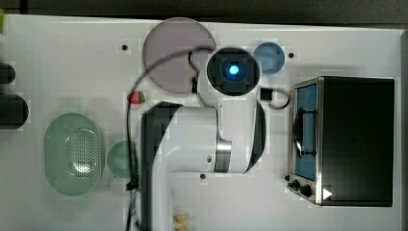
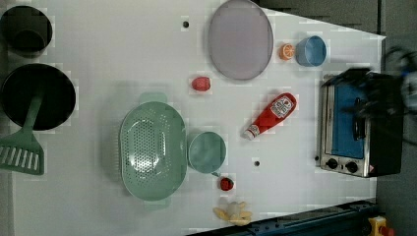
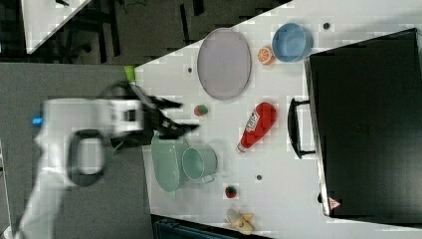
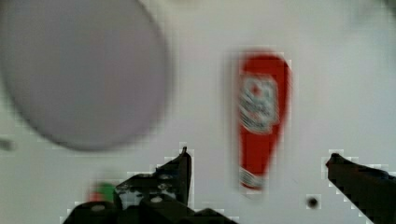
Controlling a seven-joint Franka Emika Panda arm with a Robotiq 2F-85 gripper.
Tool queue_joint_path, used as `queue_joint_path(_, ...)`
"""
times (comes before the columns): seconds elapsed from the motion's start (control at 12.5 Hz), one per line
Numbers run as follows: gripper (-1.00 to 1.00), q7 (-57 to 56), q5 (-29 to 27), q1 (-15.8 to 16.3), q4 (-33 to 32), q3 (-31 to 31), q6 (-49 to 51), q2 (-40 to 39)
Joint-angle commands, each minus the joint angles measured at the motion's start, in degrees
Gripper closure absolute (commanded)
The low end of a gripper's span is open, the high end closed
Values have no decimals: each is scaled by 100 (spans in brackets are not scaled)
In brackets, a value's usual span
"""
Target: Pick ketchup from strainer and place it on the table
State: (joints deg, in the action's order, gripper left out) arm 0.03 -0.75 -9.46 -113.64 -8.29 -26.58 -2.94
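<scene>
The ketchup [image 2: 270, 116] lies on its side on the white table [image 2: 98, 59], right of centre in the left view, cap toward the lower left, well apart from the strainer [image 2: 153, 150], which holds nothing. In the wrist view the bottle [image 4: 261, 116] sits in the middle of the frame, with the gripper [image 4: 259, 165] above it, jaws wide apart and gripping nothing. The placing looks done. A good finish would be to lift straight up and clear, without brushing the bottle, which could roll.

Around it are a grey plate [image 2: 240, 39] at the top of the left view, a green cup [image 2: 207, 152] touching the strainer, a strawberry [image 2: 200, 83], and a toaster oven [image 2: 351, 125] at the right. The tabletop is flat, white and dotted with small dark holes; beyond its edge the room is dark.
</scene>
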Motion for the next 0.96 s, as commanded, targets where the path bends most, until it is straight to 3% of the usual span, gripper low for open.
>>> queue_joint_path(0.08, -100, 63, -11, 10, 700, -143, 787, 257)
queue_joint_path(0.48, -100, 75, -9, -16, 1645, -122, 2253, 245)
queue_joint_path(0.96, -100, 75, -4, -19, 1626, -25, 2168, 204)
